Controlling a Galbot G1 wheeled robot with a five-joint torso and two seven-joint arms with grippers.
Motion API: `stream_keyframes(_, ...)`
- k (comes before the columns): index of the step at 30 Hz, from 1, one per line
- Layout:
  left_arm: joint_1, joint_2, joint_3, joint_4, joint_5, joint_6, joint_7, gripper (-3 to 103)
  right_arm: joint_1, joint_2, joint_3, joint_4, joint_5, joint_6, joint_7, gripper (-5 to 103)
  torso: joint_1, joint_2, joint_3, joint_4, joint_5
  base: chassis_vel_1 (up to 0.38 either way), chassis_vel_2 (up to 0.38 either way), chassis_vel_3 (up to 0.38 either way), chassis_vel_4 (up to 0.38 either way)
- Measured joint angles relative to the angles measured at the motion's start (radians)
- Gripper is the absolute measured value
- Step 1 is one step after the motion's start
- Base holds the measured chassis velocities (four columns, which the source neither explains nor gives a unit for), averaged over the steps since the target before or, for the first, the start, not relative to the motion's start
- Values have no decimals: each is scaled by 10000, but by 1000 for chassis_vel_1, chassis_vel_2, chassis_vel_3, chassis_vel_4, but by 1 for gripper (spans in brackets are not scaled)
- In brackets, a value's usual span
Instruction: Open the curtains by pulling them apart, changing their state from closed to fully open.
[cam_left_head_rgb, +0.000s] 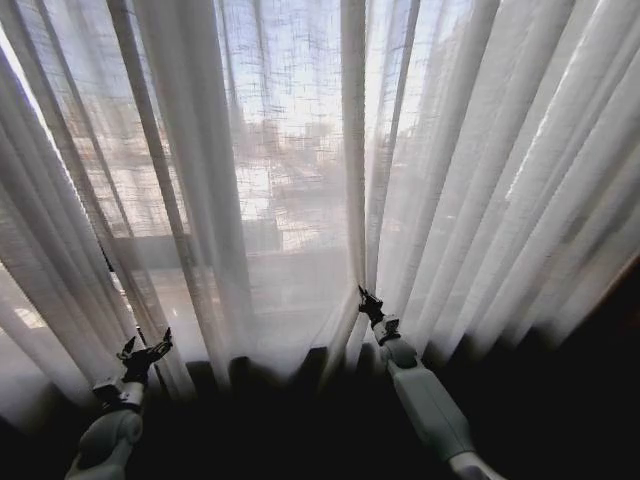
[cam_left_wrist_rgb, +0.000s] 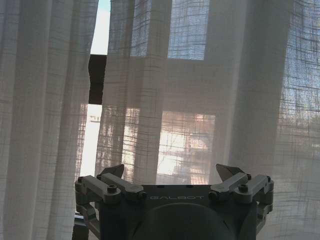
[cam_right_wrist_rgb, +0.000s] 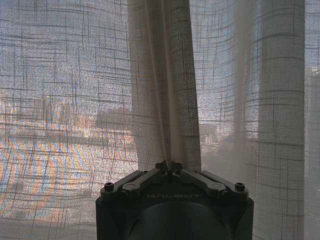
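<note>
Reaching up from the lower right of the head view, the right gripper (cam_left_head_rgb: 365, 297) sits near the middle of the curtains (cam_left_head_rgb: 290, 180), its fingers pinched together on a bunched fold of the sheer fabric; the right wrist view shows the fingertips (cam_right_wrist_rgb: 169, 166) meeting with that fold of the curtains (cam_right_wrist_rgb: 165, 95) rising straight out of them. Low on the robot's left, the left gripper (cam_left_head_rgb: 148, 349) is spread wide and grasps nothing, its tips close in front of the pleats without clamping any; in the left wrist view its fingers (cam_left_wrist_rgb: 116, 171) stand well apart before the hanging cloth (cam_left_wrist_rgb: 165, 85). Beyond both grippers the white see-through panels hang in long vertical pleats across the whole window, parting at the left. A narrow slit between two folds shows in the left wrist view, with a dark bar (cam_left_wrist_rgb: 97, 80) of the window frame behind it. Through the weave, blurred buildings and bright daylight can be made out
</note>
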Motion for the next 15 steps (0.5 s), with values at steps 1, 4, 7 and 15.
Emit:
stream_keyframes(1,0,0,0,0,0,0,0,100,0,0,0,0,0,0,0,0,0,0,0,0,0,-215,-301,183,318)
stream_keyframes(4,0,0,1,-1,0,0,6,100,-107,-105,145,8,7,19,-98,0,-4,1,-1,0,6,-59,-258,75,252)
stream_keyframes(7,0,0,1,0,0,0,6,100,-149,-114,184,11,-1,48,-156,0,-12,4,-3,3,-1,-7,-211,24,197)
stream_keyframes(15,1,0,-5,0,0,0,-3,100,-153,-63,175,24,-46,98,-271,0,-7,3,-1,4,0,-35,-75,35,86)
